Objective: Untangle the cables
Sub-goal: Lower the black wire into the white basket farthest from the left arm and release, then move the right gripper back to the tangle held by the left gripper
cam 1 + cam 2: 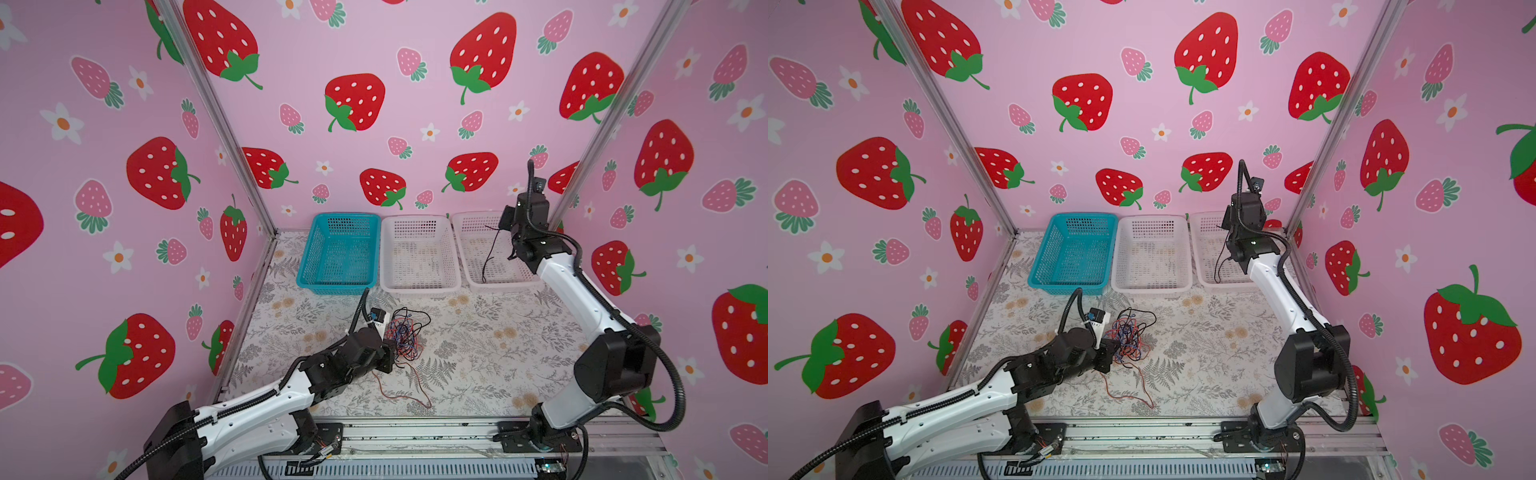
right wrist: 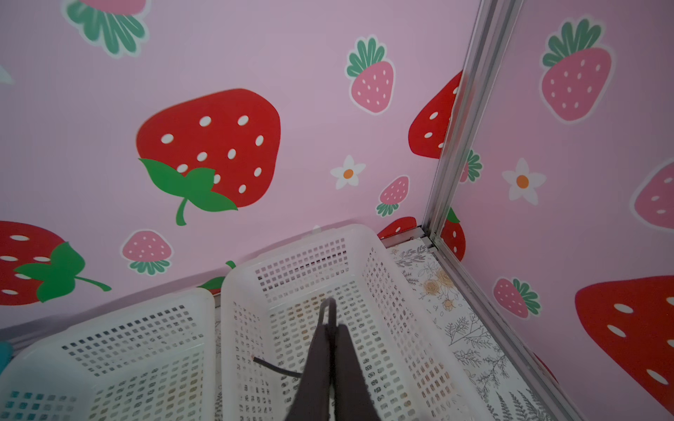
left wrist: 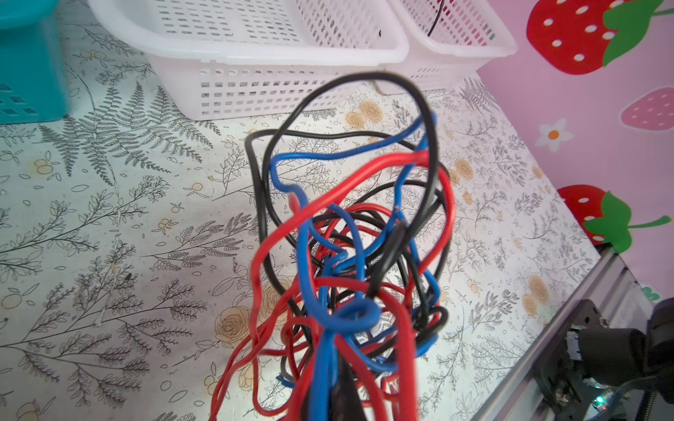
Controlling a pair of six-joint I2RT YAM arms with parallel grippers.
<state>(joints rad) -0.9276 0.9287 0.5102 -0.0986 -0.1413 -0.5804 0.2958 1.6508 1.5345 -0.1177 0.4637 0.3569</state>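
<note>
Now: your left pincer [image 1: 390, 358] is pinching the tangle of cables [image 1: 405, 336], tips pressed together. Red, blue and black loops are bunching just ahead of those tips; whether the bundle is touching the table [image 1: 498, 353] cannot be told. Your right pincer [image 2: 330, 313] is clamping a single black cable [image 1: 491, 254], which is hanging below its tips into the white basket [image 1: 507, 286].

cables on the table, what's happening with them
Two robot arms are sorting out a knot of cables. The left gripper is shut on the red, blue and black tangle in the middle of the table. The right gripper pinches one black cable, dangling it over the rightmost white basket.
</note>
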